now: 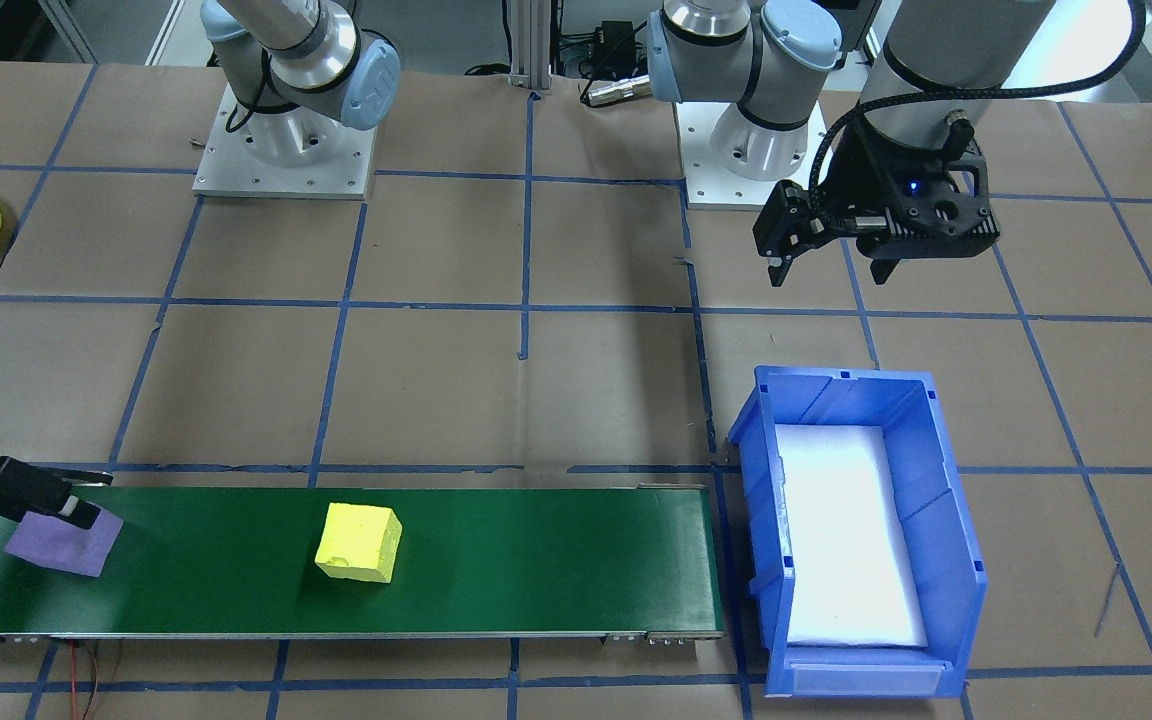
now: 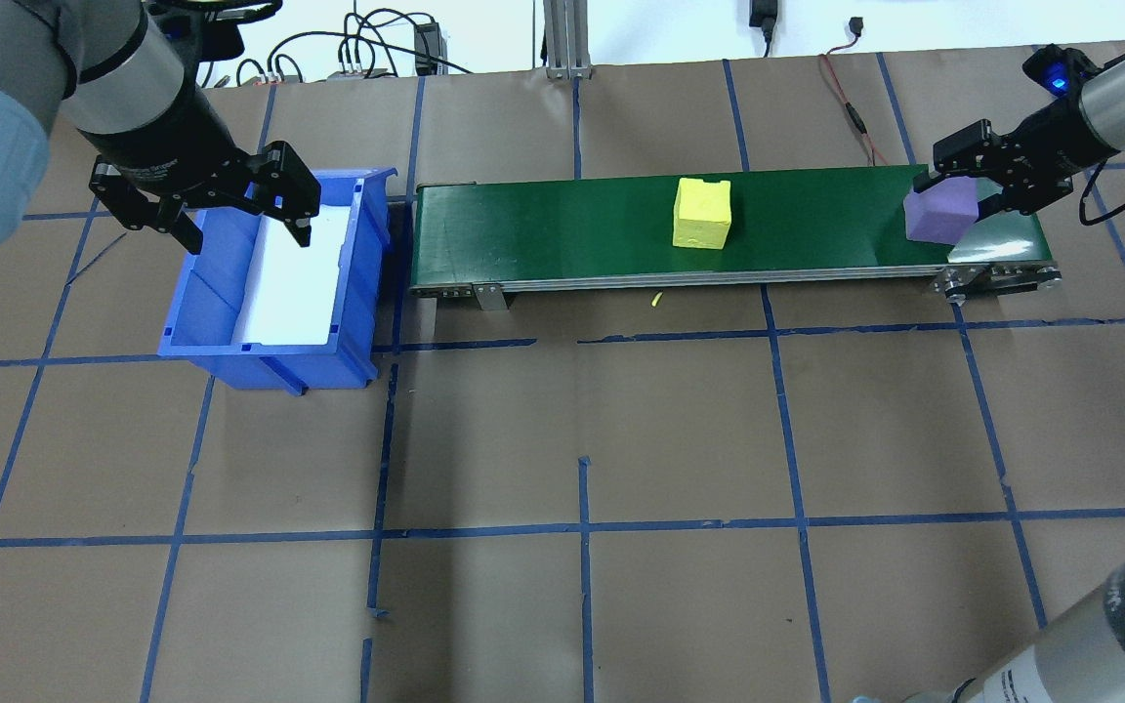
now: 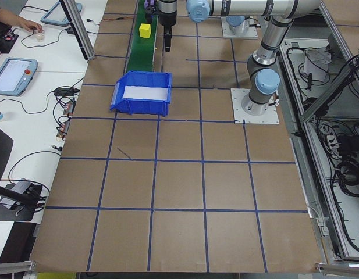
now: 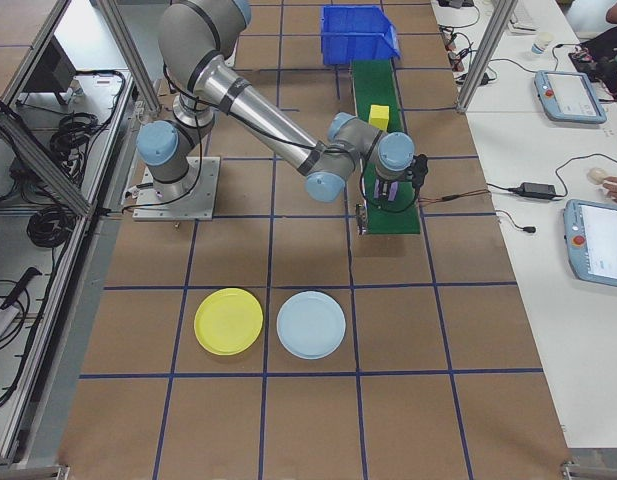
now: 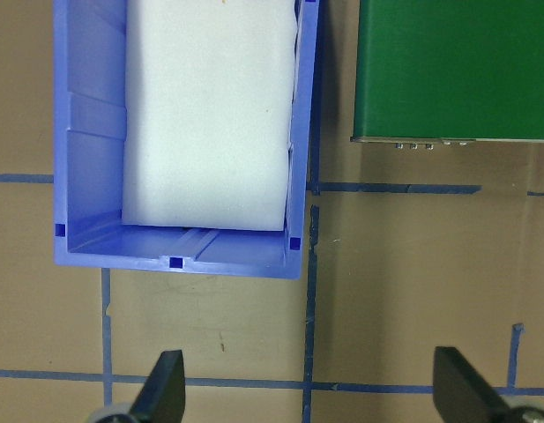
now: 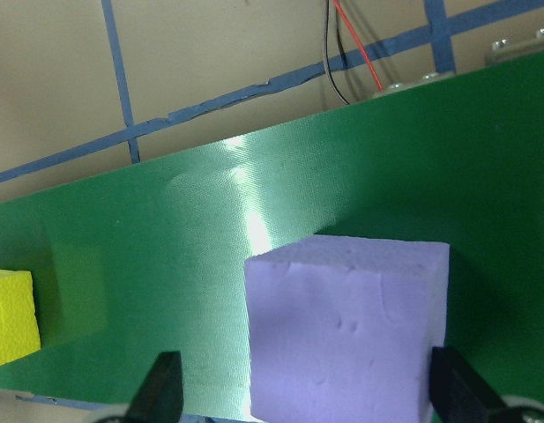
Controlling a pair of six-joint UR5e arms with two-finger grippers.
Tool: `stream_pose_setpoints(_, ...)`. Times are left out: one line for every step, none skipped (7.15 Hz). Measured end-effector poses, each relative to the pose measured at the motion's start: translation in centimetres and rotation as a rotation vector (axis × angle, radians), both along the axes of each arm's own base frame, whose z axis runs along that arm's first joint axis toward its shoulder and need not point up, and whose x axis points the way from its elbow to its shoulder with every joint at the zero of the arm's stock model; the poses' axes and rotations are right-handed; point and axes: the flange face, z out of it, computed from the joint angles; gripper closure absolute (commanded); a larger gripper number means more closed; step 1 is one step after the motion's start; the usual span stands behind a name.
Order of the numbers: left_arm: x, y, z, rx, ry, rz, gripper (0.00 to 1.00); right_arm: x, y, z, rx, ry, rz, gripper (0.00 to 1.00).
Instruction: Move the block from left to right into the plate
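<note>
Right gripper (image 2: 958, 195) down at the far right end of the green conveyor belt (image 2: 562, 229), fingers (image 6: 161, 388) spread either side of the purple block (image 2: 936, 215), a clear gap on the left side only in the wrist view, the right finger up against the block, so jaws open and nothing clamped. Purple block sitting flat on the belt, between those fingers. Yellow block (image 2: 701, 213) resting mid-belt, well apart from the purple one. Over on the other side, left gripper (image 2: 230, 220) hovering above the blue bin (image 2: 221, 312), jaws wide open and empty, white foam liner (image 5: 210, 115) showing in the bin beneath. Bin parked just beside the belt's left end. Yellow plate (image 4: 228, 321) lying flat on the brown table paper on the robot's right, well apart from the belt, with a pale blue plate (image 4: 311, 324) just beside it. Nothing on either plate. At the side desks, a person's hand (image 4: 613, 185) near a tablet.
</note>
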Motion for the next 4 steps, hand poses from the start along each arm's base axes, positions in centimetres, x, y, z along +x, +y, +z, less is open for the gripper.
stream_pose_setpoints(0.1, -0.1, 0.0, -0.001, 0.001, 0.003, 0.0, -0.1, -0.1, -0.2, -0.003, 0.006, 0.0, 0.0)
stream_pose_setpoints(0.4, -0.2, 0.1, -0.003, 0.002, 0.008, 0.0, -0.3, -0.2, -0.6, -0.002, 0.016, 0.0, 0.03)
stream_pose_setpoints(0.5, -0.2, 0.1, 0.0, 0.001, 0.011, 0.0, -0.5, -0.3, -1.0, 0.002, 0.036, 0.002, 0.19)
stream_pose_setpoints(0.6, -0.1, -0.1, 0.007, 0.001, 0.012, 0.0, -0.8, -0.4, -1.3, 0.007, 0.06, 0.003, 0.5)
